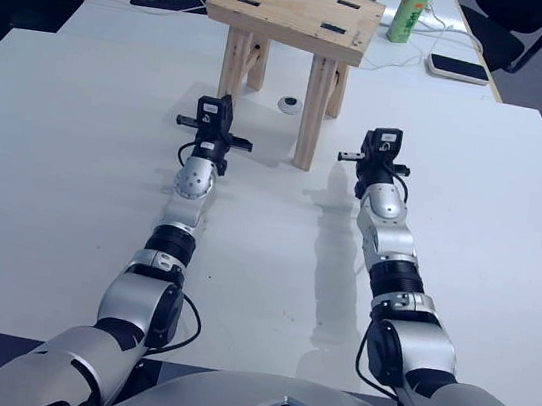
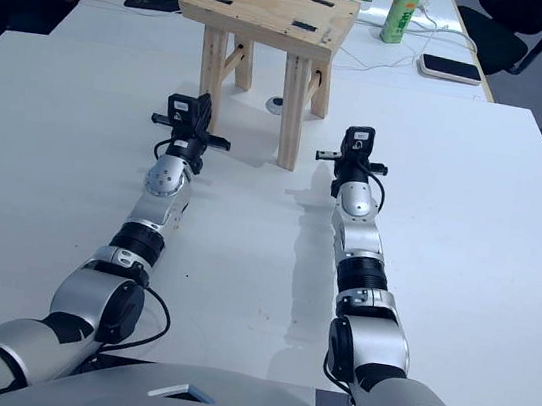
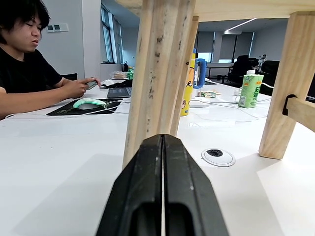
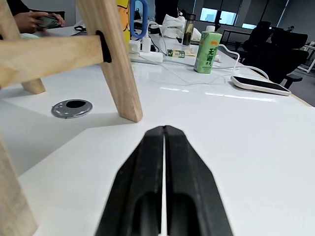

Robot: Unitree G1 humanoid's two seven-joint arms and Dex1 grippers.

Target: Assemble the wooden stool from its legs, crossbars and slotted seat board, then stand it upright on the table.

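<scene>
On the white table (image 1: 78,136), wooden stool (image 1: 296,10) upright, left gripper (image 3: 162,145) and right gripper (image 4: 164,133) jaws closed, printed green carton (image 1: 409,13) behind.

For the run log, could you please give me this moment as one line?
stool: assembled, upright on table | left gripper: shut, empty, facing a stool leg | right gripper: shut, empty

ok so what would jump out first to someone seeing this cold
The wooden stool stands out first: assembled and upright at the far middle of the white table, slotted seat board on top. Next come the two black hands, both shut, just in front of it: the left hand points at the front left leg, and the right hand sits out past the front right leg.
</scene>
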